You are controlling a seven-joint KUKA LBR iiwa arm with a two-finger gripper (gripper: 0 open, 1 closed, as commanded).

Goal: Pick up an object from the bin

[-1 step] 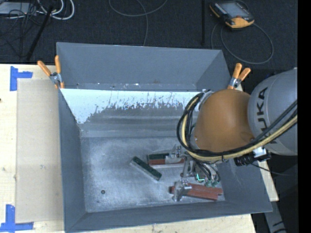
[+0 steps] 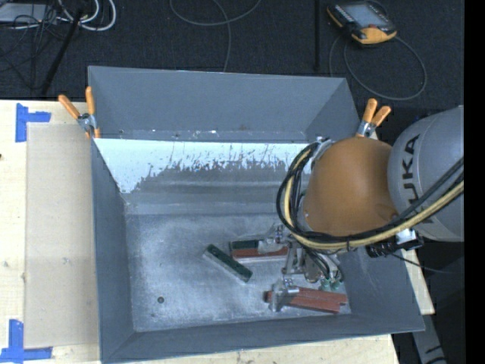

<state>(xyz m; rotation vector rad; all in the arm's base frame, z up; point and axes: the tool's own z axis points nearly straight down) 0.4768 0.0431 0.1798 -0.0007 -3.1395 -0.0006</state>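
Observation:
My gripper (image 2: 297, 270) hangs low over the bin's right front floor, largely covered from above by the arm's orange dome. Right under it, near the front wall, lies a flat red-brown bar (image 2: 317, 301) with a metal end pointing left. A second red-brown bar (image 2: 254, 249) with a dark top edge lies just left of the gripper. Beside that one, a dark green stick (image 2: 227, 263) rests slantwise on the floor. I cannot tell whether the gripper touches either bar.
The arm and its cables reach in over the right wall. A small dark speck (image 2: 161, 300) sits on the left front floor. The sloping back wall is streaked with scratches.

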